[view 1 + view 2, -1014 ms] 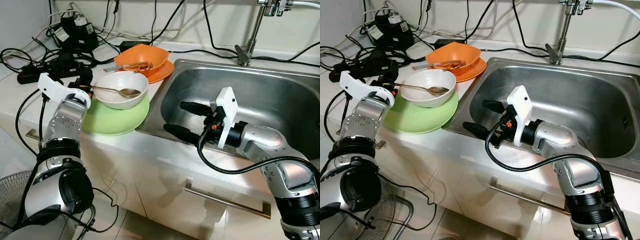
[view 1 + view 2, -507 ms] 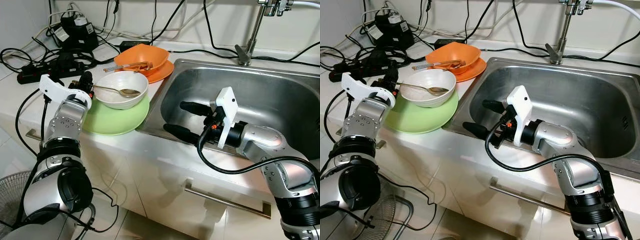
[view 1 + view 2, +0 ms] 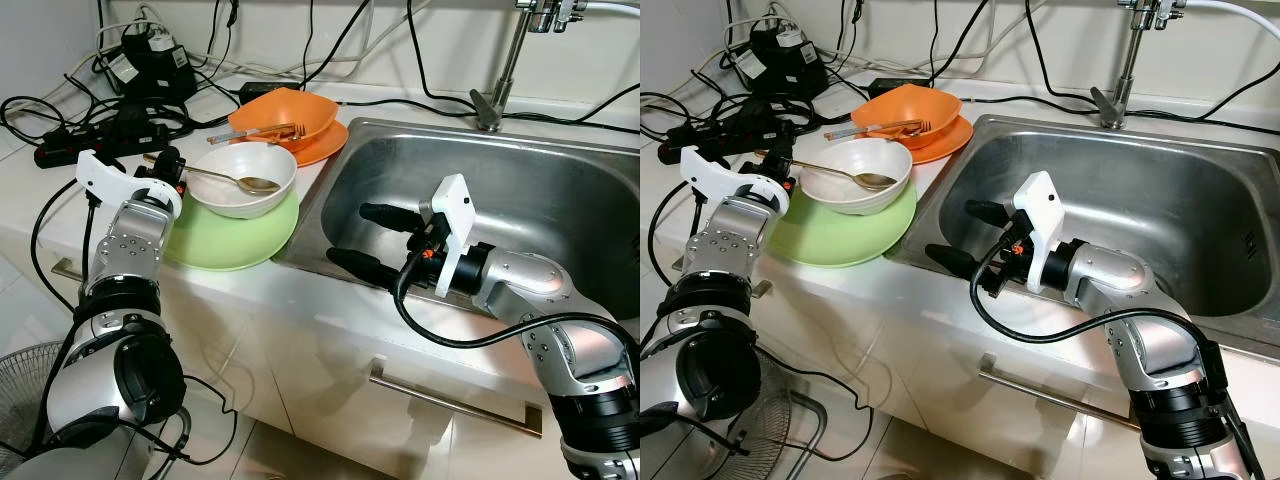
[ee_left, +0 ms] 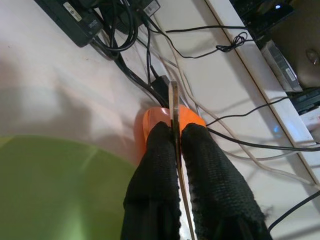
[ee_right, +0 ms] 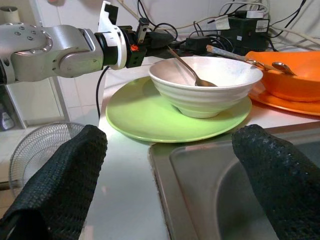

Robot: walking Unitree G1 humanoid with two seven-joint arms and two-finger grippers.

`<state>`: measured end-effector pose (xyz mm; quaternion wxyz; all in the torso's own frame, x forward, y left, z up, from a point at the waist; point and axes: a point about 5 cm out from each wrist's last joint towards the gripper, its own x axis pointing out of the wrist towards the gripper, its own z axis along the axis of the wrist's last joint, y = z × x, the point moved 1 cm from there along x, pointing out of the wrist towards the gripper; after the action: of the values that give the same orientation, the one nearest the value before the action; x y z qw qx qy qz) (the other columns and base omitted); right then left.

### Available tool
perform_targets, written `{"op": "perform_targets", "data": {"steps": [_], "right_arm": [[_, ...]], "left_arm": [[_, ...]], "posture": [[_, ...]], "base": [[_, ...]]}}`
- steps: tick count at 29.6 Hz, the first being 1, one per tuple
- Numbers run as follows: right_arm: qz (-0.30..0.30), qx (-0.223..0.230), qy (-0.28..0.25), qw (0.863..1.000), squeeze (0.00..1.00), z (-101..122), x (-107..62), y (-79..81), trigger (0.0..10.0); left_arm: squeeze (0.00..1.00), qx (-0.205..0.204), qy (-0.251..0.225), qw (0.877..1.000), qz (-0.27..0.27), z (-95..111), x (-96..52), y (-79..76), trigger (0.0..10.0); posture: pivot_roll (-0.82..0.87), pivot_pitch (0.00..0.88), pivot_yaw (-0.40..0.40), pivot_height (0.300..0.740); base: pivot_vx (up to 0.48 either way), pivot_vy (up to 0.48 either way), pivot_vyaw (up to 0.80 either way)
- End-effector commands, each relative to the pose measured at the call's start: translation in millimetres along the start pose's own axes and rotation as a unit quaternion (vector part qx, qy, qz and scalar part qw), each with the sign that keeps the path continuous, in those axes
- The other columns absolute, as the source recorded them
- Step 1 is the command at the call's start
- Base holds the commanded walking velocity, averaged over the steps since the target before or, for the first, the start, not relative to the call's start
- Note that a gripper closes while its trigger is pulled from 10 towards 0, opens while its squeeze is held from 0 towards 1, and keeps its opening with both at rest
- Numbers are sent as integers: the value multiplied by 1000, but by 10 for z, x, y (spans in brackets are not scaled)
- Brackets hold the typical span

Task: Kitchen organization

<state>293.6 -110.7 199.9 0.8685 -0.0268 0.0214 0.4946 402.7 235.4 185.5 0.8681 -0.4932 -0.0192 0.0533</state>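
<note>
A white bowl (image 3: 243,180) sits on a green plate (image 3: 225,245) on the counter left of the sink. A metal spoon (image 3: 250,184) lies in the bowl with its handle reaching out to the left. My left gripper (image 3: 170,168) is shut on that handle; the left wrist view shows its fingers (image 4: 157,150) pinching the thin handle (image 4: 173,100). Behind the bowl is an orange bowl (image 3: 288,113) on an orange plate, holding a fork and another utensil. My right gripper (image 3: 366,240) hangs open over the sink's left rim, nothing between its fingers.
The steel sink (image 3: 560,190) with its faucet (image 3: 503,75) takes up the right side. Power strips, adapters and tangled cables (image 3: 130,110) crowd the counter's back left. A floor fan (image 3: 25,390) stands below on the left. A drawer handle (image 3: 450,400) runs under the counter edge.
My left gripper has stayed in place and the spoon's handle end sits a touch higher. The right arm has not moved.
</note>
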Motion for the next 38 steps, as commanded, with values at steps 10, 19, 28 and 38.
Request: {"op": "perform_targets", "data": {"steps": [10, 19, 28, 38], "right_arm": [[6, -2, -1, 1000, 90, 15, 22, 20, 10000], [-6, 9, -12, 1000, 90, 19, 42, -13, 10000], [-113, 143, -95, 979, 0, 142, 132, -302, 10000], [-167, 307, -160, 923, 0, 157, 258, -428, 10000]], "left_arm": [[0, -33, -32, 998, -52, 140, 30, -249, 0], [0, -83, -49, 983, -154, 233, -6, -559, 0], [0, -113, -29, 950, -290, 40, -170, -906, 0], [0, -148, 56, 922, -353, -618, -432, -1097, 0]], "posture": [[-108, 0, 135, 740], [-103, 0, 135, 740], [-102, 0, 132, 740], [-105, 0, 130, 740]], "base": [[0, 0, 0], [0, 0, 0], [0, 0, 0], [0, 0, 0]]}}
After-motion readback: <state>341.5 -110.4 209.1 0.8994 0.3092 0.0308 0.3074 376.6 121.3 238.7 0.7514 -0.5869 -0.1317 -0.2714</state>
